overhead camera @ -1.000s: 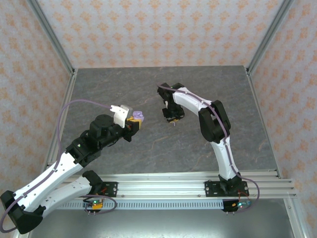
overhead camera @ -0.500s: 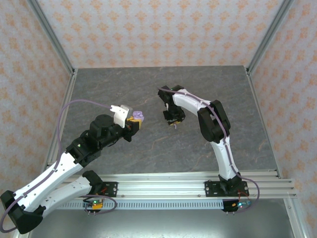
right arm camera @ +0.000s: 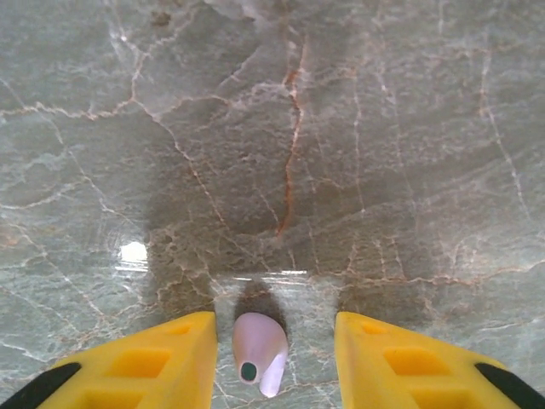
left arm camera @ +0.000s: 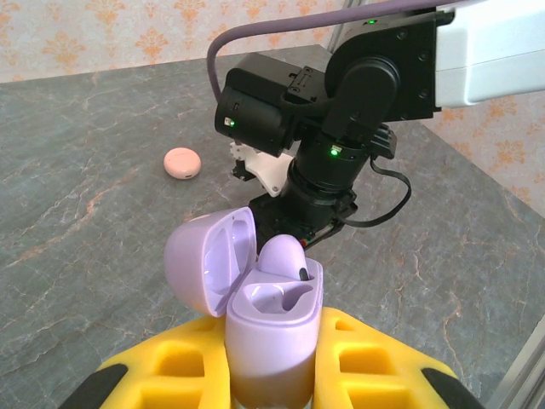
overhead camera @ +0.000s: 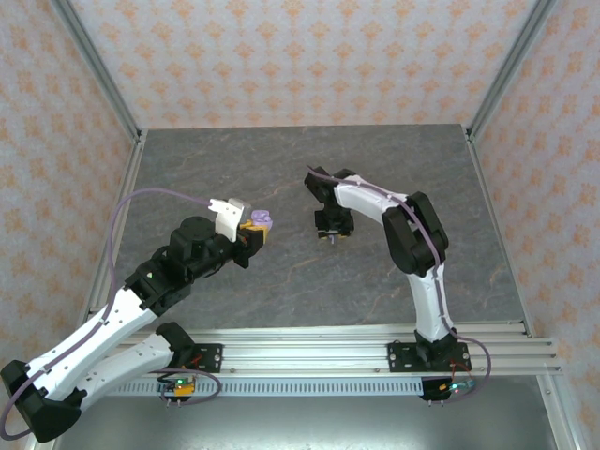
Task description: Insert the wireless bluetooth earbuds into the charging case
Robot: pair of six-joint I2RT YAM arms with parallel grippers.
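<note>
Plainly the risk sits at the right hand [right arm camera: 274,334], whose yellow fingers [right arm camera: 145,354] stand spread on either side of a loose earbud [right arm camera: 260,351] lying on the desk [right arm camera: 358,153], apart from both pads. If they close off-centre on so small and rounded a piece, it could squirt sideways or twist, leaving its stem misaligned for the socket. To the left, the left hand [left arm camera: 274,366] pinches the lilac charging case [left arm camera: 272,332] upright with its lid open. One earbud [left arm camera: 285,254] sits inside, and a hard push beside it might tip the case or unseat it. A pink disc [left arm camera: 181,162] lies farther off. No brand, label or writing is legible.
</note>
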